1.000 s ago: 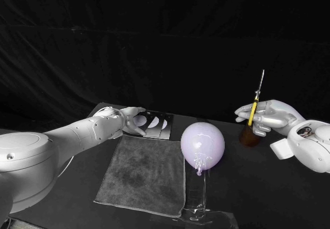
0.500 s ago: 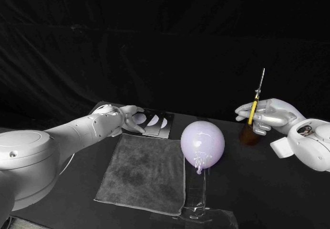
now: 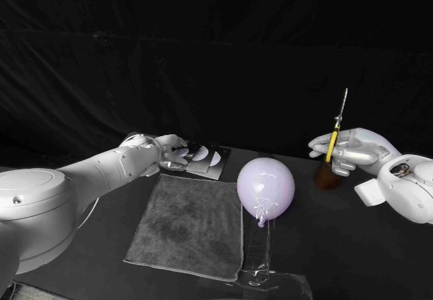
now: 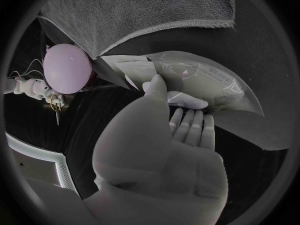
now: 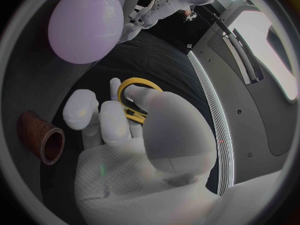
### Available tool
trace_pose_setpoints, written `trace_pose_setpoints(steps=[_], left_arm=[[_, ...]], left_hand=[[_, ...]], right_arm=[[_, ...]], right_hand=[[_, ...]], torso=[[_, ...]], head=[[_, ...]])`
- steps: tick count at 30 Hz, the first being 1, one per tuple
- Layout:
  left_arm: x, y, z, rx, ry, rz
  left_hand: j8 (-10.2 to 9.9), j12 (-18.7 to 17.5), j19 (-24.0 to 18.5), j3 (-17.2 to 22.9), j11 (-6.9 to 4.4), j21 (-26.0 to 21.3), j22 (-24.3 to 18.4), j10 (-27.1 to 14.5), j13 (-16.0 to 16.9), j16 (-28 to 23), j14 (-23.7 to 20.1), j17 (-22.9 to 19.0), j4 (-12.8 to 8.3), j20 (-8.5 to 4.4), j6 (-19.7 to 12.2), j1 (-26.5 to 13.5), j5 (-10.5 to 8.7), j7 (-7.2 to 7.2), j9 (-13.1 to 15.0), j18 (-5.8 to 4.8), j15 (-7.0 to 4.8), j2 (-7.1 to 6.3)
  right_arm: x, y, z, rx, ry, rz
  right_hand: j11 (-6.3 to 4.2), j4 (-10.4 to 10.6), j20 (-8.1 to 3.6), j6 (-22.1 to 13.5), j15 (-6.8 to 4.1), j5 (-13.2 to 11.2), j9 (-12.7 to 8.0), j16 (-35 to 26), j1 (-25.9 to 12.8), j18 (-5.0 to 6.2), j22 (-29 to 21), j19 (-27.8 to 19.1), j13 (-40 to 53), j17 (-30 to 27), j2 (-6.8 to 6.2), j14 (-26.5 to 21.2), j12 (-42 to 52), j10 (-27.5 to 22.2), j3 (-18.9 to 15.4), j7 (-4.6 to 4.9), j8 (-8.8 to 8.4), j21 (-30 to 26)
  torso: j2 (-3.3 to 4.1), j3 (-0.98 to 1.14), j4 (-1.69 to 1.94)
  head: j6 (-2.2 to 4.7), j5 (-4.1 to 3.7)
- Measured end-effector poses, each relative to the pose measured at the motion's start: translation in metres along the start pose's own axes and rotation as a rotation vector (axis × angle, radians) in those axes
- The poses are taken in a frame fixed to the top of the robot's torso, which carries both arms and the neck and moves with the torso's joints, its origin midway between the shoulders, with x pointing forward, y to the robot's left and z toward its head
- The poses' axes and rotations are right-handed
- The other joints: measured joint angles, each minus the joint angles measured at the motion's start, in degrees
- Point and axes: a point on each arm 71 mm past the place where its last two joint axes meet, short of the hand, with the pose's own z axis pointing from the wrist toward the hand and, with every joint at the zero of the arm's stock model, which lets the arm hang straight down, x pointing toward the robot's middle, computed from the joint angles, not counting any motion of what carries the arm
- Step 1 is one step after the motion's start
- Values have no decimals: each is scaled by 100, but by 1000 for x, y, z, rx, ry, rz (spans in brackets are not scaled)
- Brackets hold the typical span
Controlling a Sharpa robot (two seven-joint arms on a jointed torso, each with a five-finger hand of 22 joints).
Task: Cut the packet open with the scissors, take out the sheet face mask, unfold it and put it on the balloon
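The packet sits at the far end of the counter, just beyond the far edge of the grey towel and left of the balloon. From the head view it is a flat, dark, glossy rectangle printed with a row of pale crescent shapes. In the left wrist view the packet looks pale and shiny, with fine printed lines on its face. Its surface is bowed there rather than flat, and one corner reaches toward the towel.

The left hand is at the packet's left edge. In the wrist view this hand is open, with its thumb at the packet's near edge, not pinching it, while the other fingers are held out straight.

The balloon is pale lilac and egg-shaped, with its knot pointing down. It stands on a clear stand beside the towel's right edge.

Well apart to the right, the right hand is wrapped round the scissors and holds them upright. The yellow handles are in its grasp and the thin blades point straight up. The right wrist view shows a yellow handle loop of the scissors between the closed fingers of that hand. A brown tube stands on the counter just below the hand, and its open end shows in the wrist view.
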Motion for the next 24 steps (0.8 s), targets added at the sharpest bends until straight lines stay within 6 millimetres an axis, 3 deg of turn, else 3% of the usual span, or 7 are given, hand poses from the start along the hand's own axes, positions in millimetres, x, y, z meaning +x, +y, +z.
trace_pose_setpoints(steps=[8, 11, 13, 16, 19, 21, 24], left_arm=[[-1, 1, 0, -2, -12, -7], [-3, 1, 0, -1, -27, -7], [-5, 2, -1, 0, -42, -7], [-7, 2, -1, 7, -70, -6], [-7, 2, -1, 17, -97, -5], [-6, 2, -2, 23, -113, -7], [-5, 4, -3, 32, -132, -14]], left_hand=[[168, 0, 274, 31, -36, 1, 0, 331, 0, 77, 297, 0, -31, -72, 335, 129, 0, 15, 124, 13, -49, 129], [439, 59, 621, 89, -68, 2, 0, 767, 34, 214, 670, 0, -39, -137, 869, 290, 0, 47, 318, 31, -90, 200], [773, 182, 1061, 204, -107, 2, 0, 1308, 82, 370, 1102, 0, -66, -217, 1579, 447, 0, 126, 553, 36, -139, 310], [1025, 395, 1529, 436, -161, 323, 0, 2183, 142, 597, 1765, 0, -93, -233, 2187, 671, 0, 212, 639, 55, -114, 490], [1138, 481, 1824, 683, -186, 535, 0, 2646, 148, 678, 2094, 6, -71, -208, 2544, 798, -8, 183, 653, 84, -102, 616], [1167, 465, 1984, 992, -209, 647, 0, 2969, 100, 686, 2240, 555, -8, -203, 2741, 851, -25, 143, 656, 96, -112, 624], [1170, 309, 2065, 1321, -216, 696, 0, 3144, 65, 626, 2283, 655, 25, -145, 2828, 849, -34, 147, 628, 182, -111, 622]], right_arm=[[0, 0, 0, 0, 1, 0], [1, 0, 0, -1, 2, 0], [1, 0, 0, -1, 2, -1], [1, 1, 0, -2, 3, -1], [2, 1, 0, -2, 4, -2], [2, 1, 0, -3, 5, -3], [2, 1, 0, -3, 5, -3]], right_hand=[[0, 0, 1, 0, 0, 0, 5, 0, 0, -1, 0, -1, 0, -1, 0, 0, -7, 0, 0, 0, 0, 0], [0, 0, 1, -1, 0, 0, 5, 0, 0, -1, -1, -1, 5, -1, 0, 0, -9, 0, 0, 1, 0, 0], [0, 0, 1, -1, 0, 0, 5, 0, 0, -3, -2, -1, 6, -1, 0, 0, -10, 0, 0, 1, 0, 0], [0, 0, 1, -1, 0, 0, 5, 0, 0, -23, -6, -1, 6, -2, 0, 0, 11, 1, 0, 1, 0, 0], [0, 0, 2, -2, 1, 0, 4, 0, 0, 50, -8, -2, 6, -3, 0, 0, 14, 1, 0, 2, 0, 0], [0, 0, 2, -2, 1, 0, 4, 0, 0, 51, -10, -2, 5, -4, 0, 0, 15, 1, -1, 2, 0, 0], [0, 0, 2, -3, 1, 0, 3, 0, 1, 51, -13, -2, 5, -5, 0, 0, 15, 1, -1, 3, 0, 0]], torso=[[-1, 1, 1], [-1, 2, 2], [-2, 1, 4], [-2, 1, 4], [-3, 1, 5], [-3, 1, 6], [-3, 0, 6]], head=[[10, -4], [14, -8], [17, -9], [25, -10], [38, -14], [43, -16], [51, -19]])
